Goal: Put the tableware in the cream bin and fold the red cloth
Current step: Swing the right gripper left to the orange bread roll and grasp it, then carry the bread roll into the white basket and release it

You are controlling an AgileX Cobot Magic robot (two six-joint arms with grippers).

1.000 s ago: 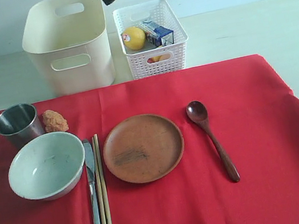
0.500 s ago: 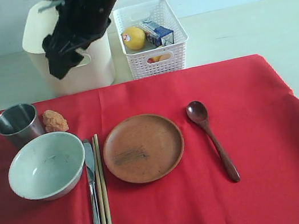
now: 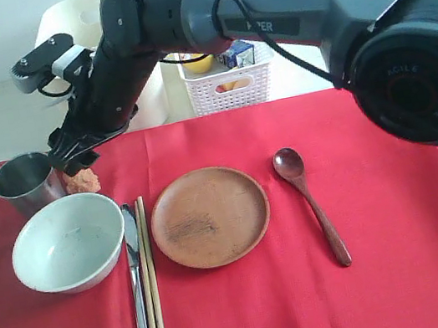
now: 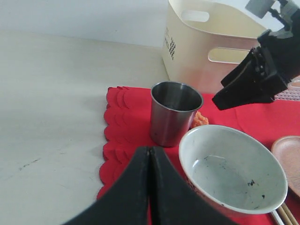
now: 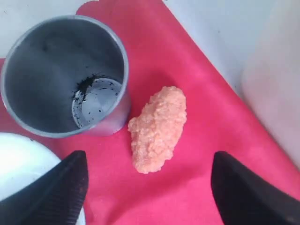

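Right jaws apart over breaded nugget point(image 5: 158, 129) at 3 o'clock of steel cup point(image 3: 25, 183), left jaws together, bowl point(image 3: 67, 242) on red cloth point(image 3: 376, 187), cream bin point(image 4: 197, 51) at cloth's 11 o'clock.

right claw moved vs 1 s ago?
Yes. The right claw swung from above the white basket down and left, past the cream bin, to beside the steel cup.
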